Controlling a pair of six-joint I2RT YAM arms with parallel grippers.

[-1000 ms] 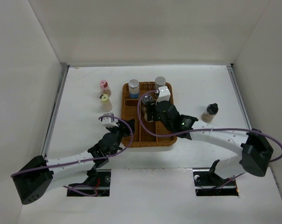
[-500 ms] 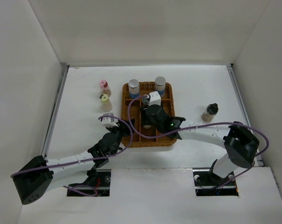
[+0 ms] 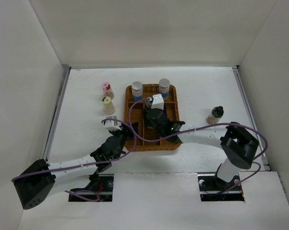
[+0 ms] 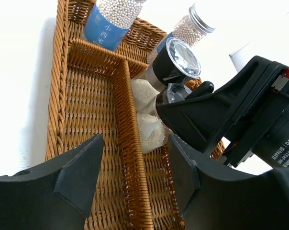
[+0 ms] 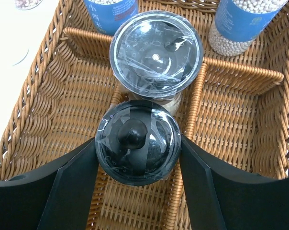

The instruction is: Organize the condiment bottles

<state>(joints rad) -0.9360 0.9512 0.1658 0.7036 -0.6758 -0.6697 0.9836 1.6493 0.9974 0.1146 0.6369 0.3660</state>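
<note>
Your right gripper (image 5: 137, 165) is closed round the black-capped bottle (image 5: 137, 139), a finger on each side of its cap. The bottle stands in the middle lane of the wicker tray (image 5: 240, 103), just beside the clear-topped bottle (image 5: 155, 52). Push forward as you let go and you could tip that neighbour, or snag a finger on the divider. White grains show in both. The blue-labelled bottles (image 5: 252, 19) of pale beads fill the back compartments. Your left gripper (image 4: 132, 160) hangs partly open and empty at the tray's near-left edge. A pink-capped bottle (image 3: 106, 86) and a yellow-capped bottle (image 3: 106, 101) stand outside the tray.
</note>
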